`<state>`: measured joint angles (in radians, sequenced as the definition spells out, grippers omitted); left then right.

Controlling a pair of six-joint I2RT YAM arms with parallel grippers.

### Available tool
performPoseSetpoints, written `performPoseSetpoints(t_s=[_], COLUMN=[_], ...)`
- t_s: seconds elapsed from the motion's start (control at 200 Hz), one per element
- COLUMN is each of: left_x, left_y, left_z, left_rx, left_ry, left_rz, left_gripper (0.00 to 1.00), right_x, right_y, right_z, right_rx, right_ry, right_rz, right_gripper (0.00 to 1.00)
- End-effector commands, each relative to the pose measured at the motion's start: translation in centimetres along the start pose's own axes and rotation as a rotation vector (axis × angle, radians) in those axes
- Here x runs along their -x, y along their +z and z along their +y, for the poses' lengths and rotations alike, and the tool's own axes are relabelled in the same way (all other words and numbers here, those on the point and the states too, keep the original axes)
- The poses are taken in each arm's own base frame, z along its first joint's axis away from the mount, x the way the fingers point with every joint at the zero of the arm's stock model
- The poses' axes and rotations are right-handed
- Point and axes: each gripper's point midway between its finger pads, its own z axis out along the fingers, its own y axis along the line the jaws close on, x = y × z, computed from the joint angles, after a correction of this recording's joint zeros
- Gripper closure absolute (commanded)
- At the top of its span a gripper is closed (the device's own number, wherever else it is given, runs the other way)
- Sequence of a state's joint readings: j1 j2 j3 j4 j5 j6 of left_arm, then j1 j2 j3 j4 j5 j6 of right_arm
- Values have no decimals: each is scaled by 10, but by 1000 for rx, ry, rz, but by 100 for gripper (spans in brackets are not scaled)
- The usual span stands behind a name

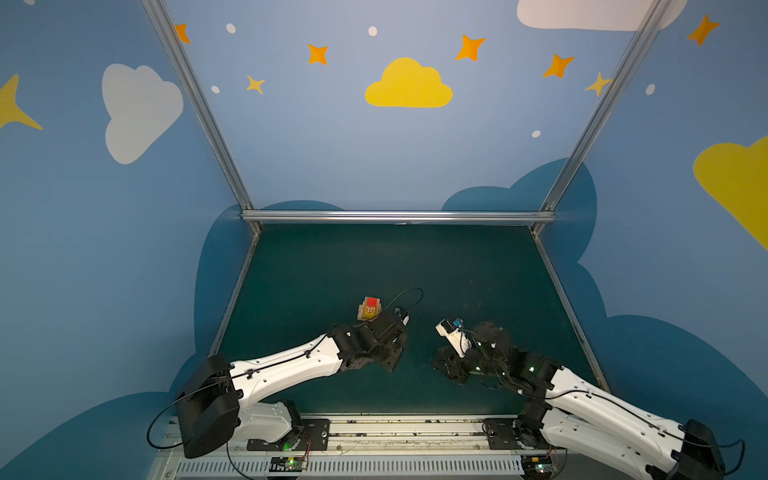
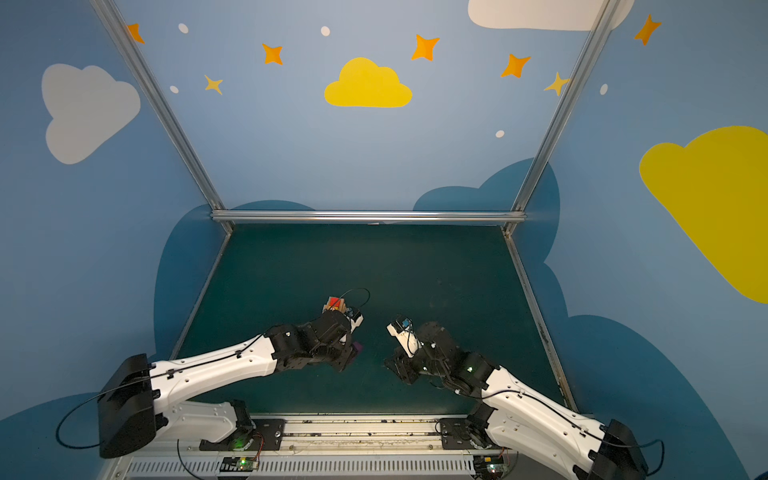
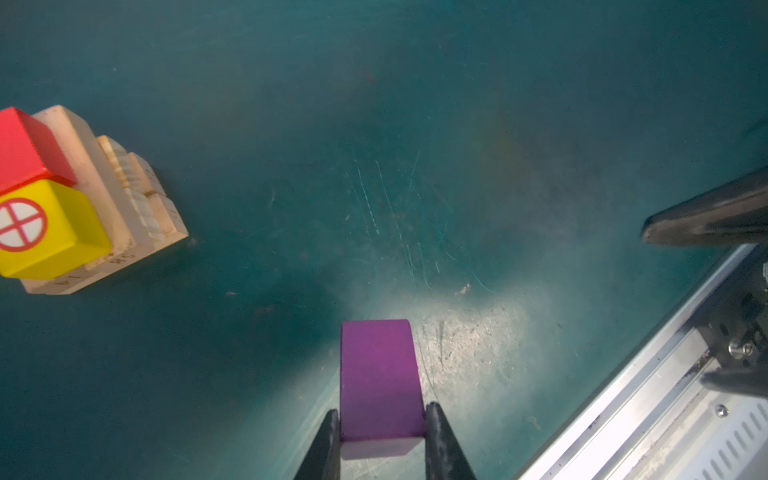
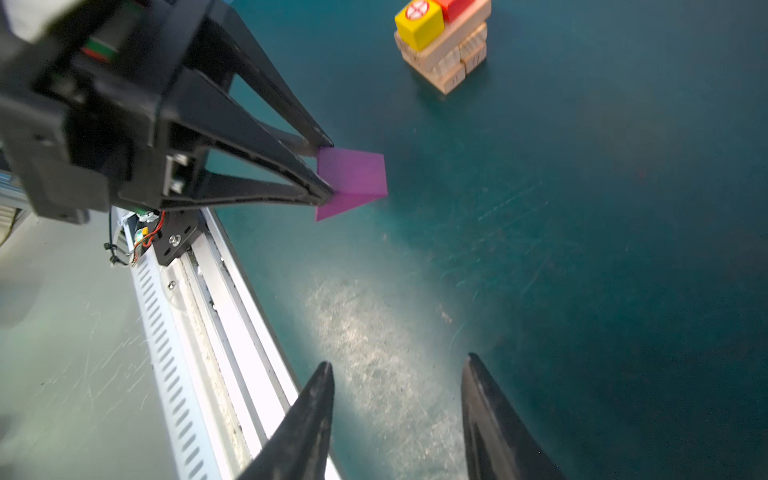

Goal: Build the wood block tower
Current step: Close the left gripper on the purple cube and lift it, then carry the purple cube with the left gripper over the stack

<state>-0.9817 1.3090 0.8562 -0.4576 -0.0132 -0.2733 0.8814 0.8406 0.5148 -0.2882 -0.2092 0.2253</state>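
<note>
The tower [image 1: 369, 308] [image 2: 335, 305] stands on the green mat left of the middle. It is a stepped stack of tan wooden planks [image 3: 137, 195] [image 4: 446, 58] with a red cube [image 3: 25, 145] and a yellow cube [image 3: 45, 228] side by side on top. My left gripper [image 3: 382, 409] [image 4: 329, 168] is shut on a purple block [image 3: 378, 374] [image 4: 353, 174] [image 2: 358, 347], held just above the mat. It hangs nearer the front edge than the tower and apart from it. My right gripper [image 4: 399, 359] [image 1: 451, 370] is open and empty, facing the left one across a gap.
The aluminium front rail and slotted cable duct [image 3: 665, 395] [image 4: 199, 332] run in front of both grippers. A worn pale patch [image 4: 374, 332] marks the mat between them. Metal frame posts [image 1: 552, 253] and blue walls bound the mat on three sides.
</note>
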Motion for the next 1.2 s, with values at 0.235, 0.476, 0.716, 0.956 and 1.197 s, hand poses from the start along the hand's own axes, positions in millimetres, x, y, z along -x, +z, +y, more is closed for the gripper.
performPoseSetpoints(t_s=[0.235,0.476,0.716,0.956,1.197], left_x=[10,18,21,22,34], left_y=[-5,-13,-17,-24,-41], left_z=[3,5,4,16,29], left_rx=[2,11,14,65,65], left_ry=[-52,-84,-84,-109,-209], left_rz=[-33,-77,-75,-89,-143], left_gripper=[92,96,96,96,96], right_x=[18,26,38,45,57], right_y=[-4,-2,-1,5,11], right_z=[-1,-3,-2,0,2], right_rx=[-23,-41,-45,-35,-31], right_ry=[-33,-23,-42,-36,-22], right_rz=[-57,-72,-80,-83,-73], right_gripper=[53,52,51,51,51])
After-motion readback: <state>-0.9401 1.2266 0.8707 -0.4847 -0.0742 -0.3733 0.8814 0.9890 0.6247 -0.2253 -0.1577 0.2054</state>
